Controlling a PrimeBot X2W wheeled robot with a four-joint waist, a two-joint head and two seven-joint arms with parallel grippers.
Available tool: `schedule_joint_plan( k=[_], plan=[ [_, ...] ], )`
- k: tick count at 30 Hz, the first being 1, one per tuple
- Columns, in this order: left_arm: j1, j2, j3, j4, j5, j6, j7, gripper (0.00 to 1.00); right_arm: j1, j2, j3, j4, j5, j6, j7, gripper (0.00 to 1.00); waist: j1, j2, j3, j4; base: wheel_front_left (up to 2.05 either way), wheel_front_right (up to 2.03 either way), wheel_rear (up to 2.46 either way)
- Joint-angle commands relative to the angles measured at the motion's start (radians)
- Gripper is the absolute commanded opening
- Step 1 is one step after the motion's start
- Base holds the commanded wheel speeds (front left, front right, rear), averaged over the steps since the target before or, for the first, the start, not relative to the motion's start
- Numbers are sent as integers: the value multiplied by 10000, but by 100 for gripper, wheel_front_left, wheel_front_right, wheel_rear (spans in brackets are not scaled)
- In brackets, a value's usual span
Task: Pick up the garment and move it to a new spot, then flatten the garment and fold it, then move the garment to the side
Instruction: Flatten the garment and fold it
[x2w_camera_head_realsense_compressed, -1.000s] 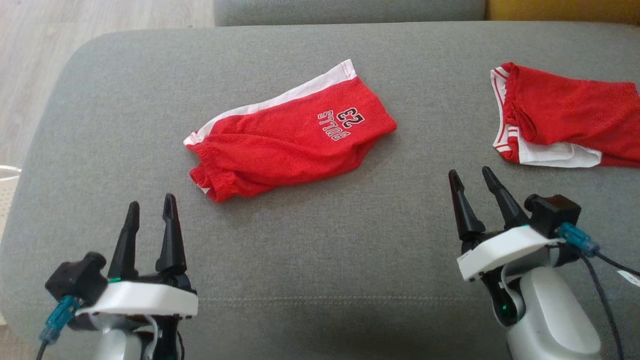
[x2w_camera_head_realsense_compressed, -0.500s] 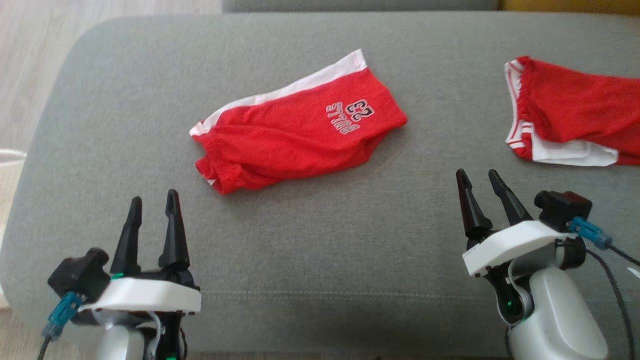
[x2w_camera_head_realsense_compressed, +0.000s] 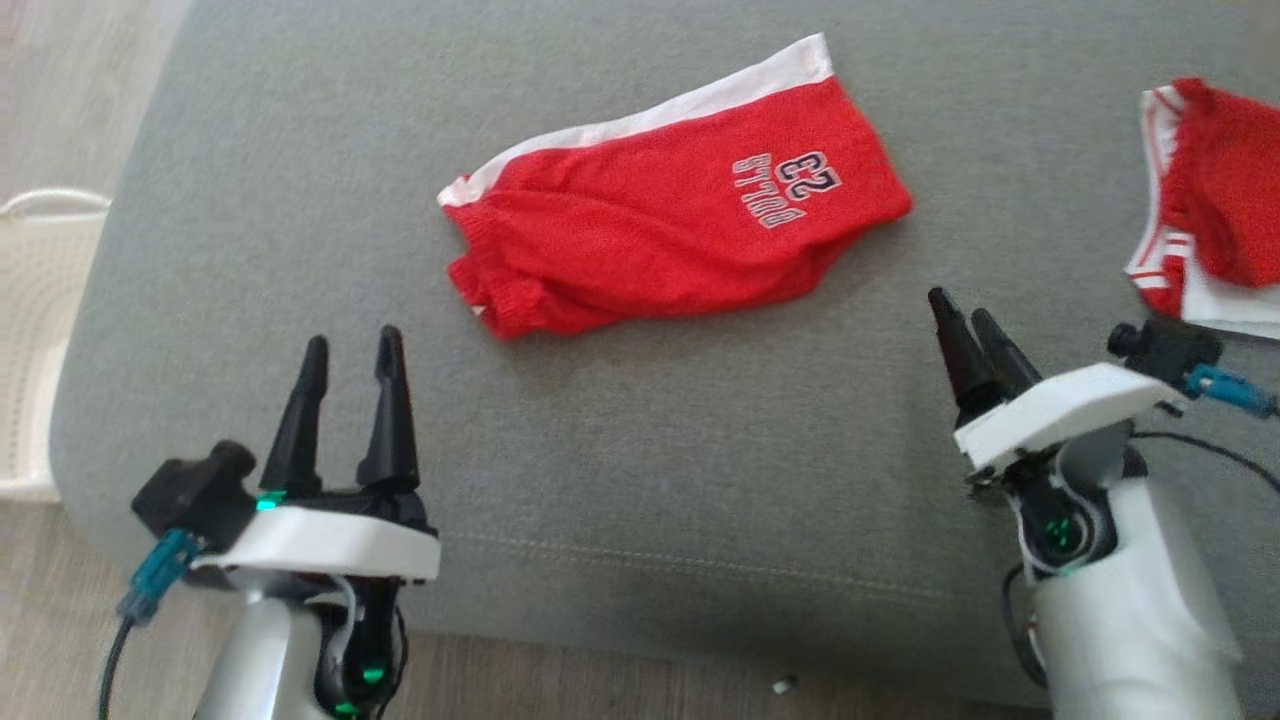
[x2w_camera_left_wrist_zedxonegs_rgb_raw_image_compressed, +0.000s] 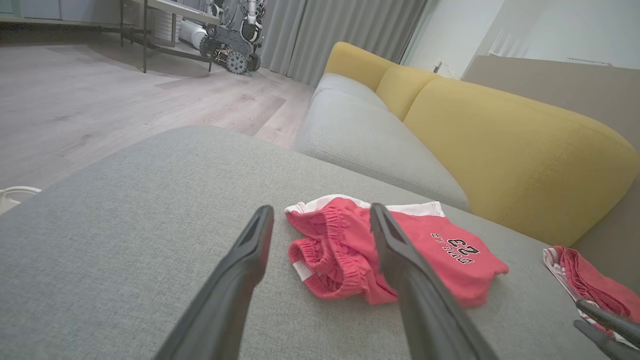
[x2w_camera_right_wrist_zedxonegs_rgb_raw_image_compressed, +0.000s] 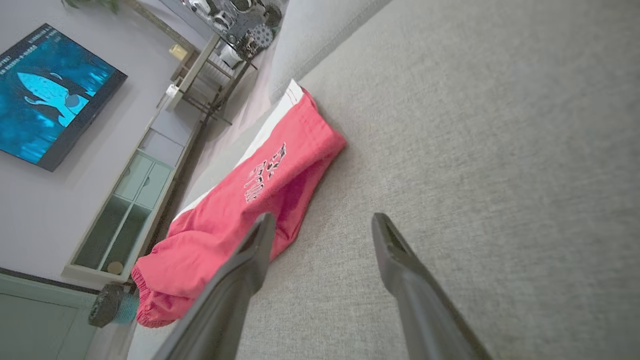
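Red shorts (x2w_camera_head_realsense_compressed: 680, 230) with a white side stripe and a "BULLS 23" print lie crumpled on the grey cushion (x2w_camera_head_realsense_compressed: 700, 430), waistband toward the left. They also appear in the left wrist view (x2w_camera_left_wrist_zedxonegs_rgb_raw_image_compressed: 450, 252) and the right wrist view (x2w_camera_right_wrist_zedxonegs_rgb_raw_image_compressed: 260, 185). My left gripper (x2w_camera_head_realsense_compressed: 350, 342) hovers open over the cushion's front left, short of the waistband, with nothing between its fingers (x2w_camera_left_wrist_zedxonegs_rgb_raw_image_compressed: 321, 209). Off the shorts' right end, my right gripper (x2w_camera_head_realsense_compressed: 958, 305) is open and empty too (x2w_camera_right_wrist_zedxonegs_rgb_raw_image_compressed: 322, 217), rolled partly onto its side.
A second red and white garment (x2w_camera_head_realsense_compressed: 1215, 190) lies at the cushion's right edge, also visible in the left wrist view (x2w_camera_left_wrist_zedxonegs_rgb_raw_image_compressed: 590, 280). A white basket (x2w_camera_head_realsense_compressed: 40, 330) stands on the floor to the left. A grey and yellow sofa (x2w_camera_left_wrist_zedxonegs_rgb_raw_image_compressed: 500, 140) is behind the cushion.
The head camera has shifted, so the whole picture slid right. The shorts lie as before on the cushion. My right gripper has rolled, and its fingers now look closer together.
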Motion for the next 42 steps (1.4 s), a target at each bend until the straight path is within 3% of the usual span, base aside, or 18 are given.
schedule_joint_plan(
  k=[1, 9, 19, 36, 37, 38, 42],
  plan=[
    [-432, 40, 143, -315, -90, 66, -61, 100, -565, 126, -11, -25, 301, 35, 327, 100, 0, 0, 313, 362, 0, 0, 0],
    [-647, 40, -465, -278, -313, 216, -61, 100, -2007, 127, -934, 1407, 1100, 35, 1290, 100, 0, 0, 880, 1189, 0, 0, 0],
    [-750, 39, -733, -333, -327, 373, -61, 100, -3335, 127, -1827, 3197, 895, 35, 1703, 100, 0, 0, 1095, 1835, 0, 0, 0],
    [-794, 39, -974, -685, -511, 485, -61, 100, -5302, 120, -3116, 6769, -2041, 35, 1576, 100, 0, 0, 1065, 2097, 0, 0, 0],
    [-797, 39, -973, -709, -520, 483, -61, 100, -5370, 117, -3183, 6888, -2178, 35, 1561, 42, 0, 0, 1058, 2100, 0, 0, 0],
    [-799, 39, -968, -729, -525, 485, -61, 100, -5435, 117, -3233, 6972, -2304, 35, 1539, 0, 0, 0, 1054, 2100, 0, 0, 0],
    [-798, 39, -906, -754, -512, 485, -61, 100, -5584, 120, -3387, 7141, -2609, 35, 1326, 0, 0, 0, 1008, 2052, 0, 0, 0]
  ],
)
